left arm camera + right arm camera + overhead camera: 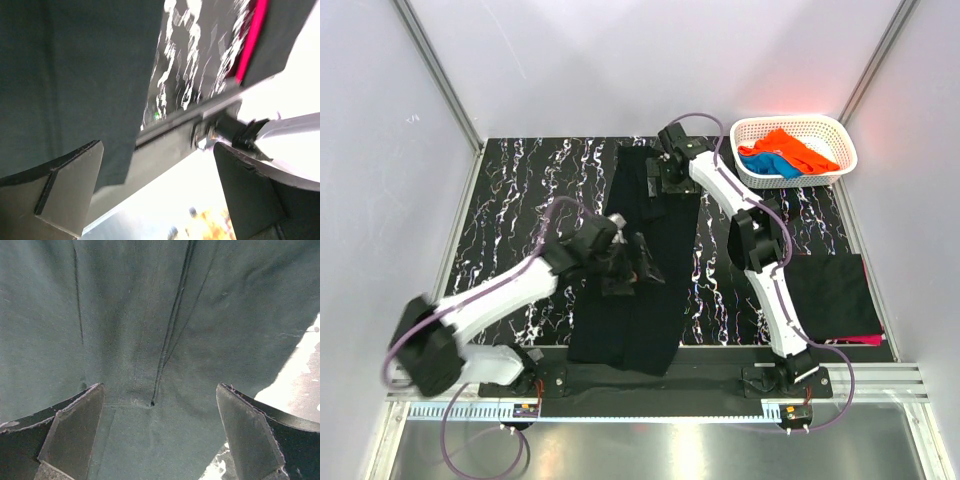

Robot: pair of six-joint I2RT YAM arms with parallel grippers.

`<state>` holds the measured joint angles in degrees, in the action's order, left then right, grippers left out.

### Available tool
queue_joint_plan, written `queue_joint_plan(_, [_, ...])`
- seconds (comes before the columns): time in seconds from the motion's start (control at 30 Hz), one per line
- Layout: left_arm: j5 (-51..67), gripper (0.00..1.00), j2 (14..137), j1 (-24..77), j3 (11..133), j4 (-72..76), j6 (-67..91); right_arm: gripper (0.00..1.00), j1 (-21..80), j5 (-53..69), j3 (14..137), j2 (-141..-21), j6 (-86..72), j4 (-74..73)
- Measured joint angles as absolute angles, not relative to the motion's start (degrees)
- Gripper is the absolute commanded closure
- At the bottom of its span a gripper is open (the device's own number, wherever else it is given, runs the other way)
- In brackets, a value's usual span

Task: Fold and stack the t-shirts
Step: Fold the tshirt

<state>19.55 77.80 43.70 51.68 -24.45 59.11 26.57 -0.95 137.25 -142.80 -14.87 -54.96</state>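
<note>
**Black t-shirt lies in a long strip down mid-table, both grippers wide open above it**

Large black cloth t-shirt (638,300) lies folded lengthwise into a long narrow strip. It runs from the far side of the black white-veined marble-pattern table (520,200) to its near edge, between the two arms.

The left gripper (645,265) hangs over the middle of the strip with its jaws spread wide and nothing between them. Its wrist view shows the shirt's near edge on the left and bare veined table beside it.

The right gripper (658,180) is over the far end of the same shirt, jaws likewise wide apart and gripping nothing. Its wrist view is filled with dark cloth and stitched seams lying flat below the fingers (70,430). Whether the tips touch the cloth cannot be told.

On the right side of the table, well apart from the strip, a folded black t-shirt (830,295) rests squarely on a magenta t-shirt (860,340), of which only a thin edge shows at the near side.

At the far right corner stands a white plastic lattice basket (840,135). It holds a crumpled orange t-shirt (798,148) and a blue t-shirt (765,165) tucked partly beneath it.
</note>
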Motion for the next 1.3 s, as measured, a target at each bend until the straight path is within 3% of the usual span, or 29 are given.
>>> queue_joint_plan(0.23, [1.37, 0.01, 58.17, 40.27, 51.31, -30.89, 54.37, 0.00, 28.75, -1.17, 140.68, -148.07, -15.49, -55.31])
queue_joint_plan(0.43, [-0.89, 0.02, 51.40, 29.50, 44.12, -29.82, 51.44, 0.00, 29.74, -2.46, 147.76, -153.60, -15.55, -55.90])
queue_joint_plan(0.6, [5.67, 0.11, 54.85, 27.29, 41.41, -29.23, 47.31, 0.00, 29.67, -2.96, 158.82, -160.07, -13.32, -55.68])
queue_joint_plan(0.93, [10.48, 0.11, 66.26, 35.73, 38.98, -26.37, 46.81, 0.00, 28.88, -3.81, 160.03, -160.70, -9.10, -44.66])
queue_joint_plan(1.1, [11.20, 0.11, 70.48, 36.86, 38.98, -24.91, 48.07, 0.00, 28.58, -3.64, 150.93, -151.37, -9.52, -44.45])
queue_joint_plan(1.3, [12.78, 0.13, 77.12, 38.94, 38.96, -22.04, 50.92, 0.00, 27.40, 4.21, 134.65, -129.78, -14.26, -46.54])
